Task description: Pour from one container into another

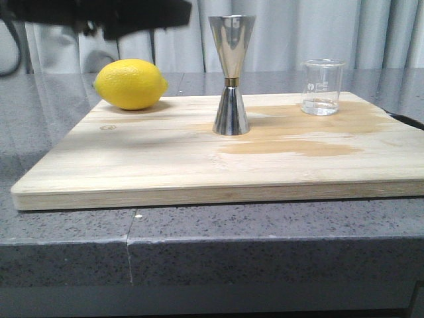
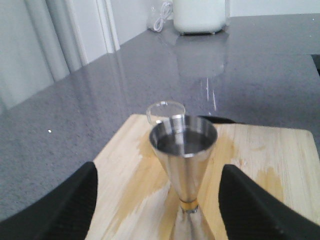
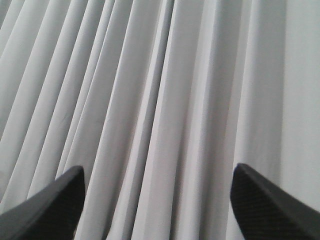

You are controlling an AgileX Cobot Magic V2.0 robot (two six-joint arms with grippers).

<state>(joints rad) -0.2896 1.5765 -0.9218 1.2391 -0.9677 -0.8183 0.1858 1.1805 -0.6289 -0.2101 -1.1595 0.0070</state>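
The clear glass beaker point(image 1: 322, 87) stands upright at the back right of the wooden board point(image 1: 165, 165), with a little clear liquid at its bottom. The steel jigger point(image 1: 232, 74) with its gold waist band stands upright at the board's middle. In the left wrist view the jigger point(image 2: 184, 155) rises between the wide-apart fingers of my left gripper point(image 2: 159, 169), which is open and touches nothing; the beaker point(image 2: 165, 111) shows just behind it. My right gripper point(image 3: 158, 169) is open and empty, facing only the curtain.
A yellow lemon point(image 1: 130, 84) lies at the board's back left. Darker wet patches point(image 1: 298, 142) spread over the board between the jigger and the beaker. The board lies on a grey speckled counter point(image 1: 59, 119). A white appliance point(image 2: 200, 15) stands far off on it.
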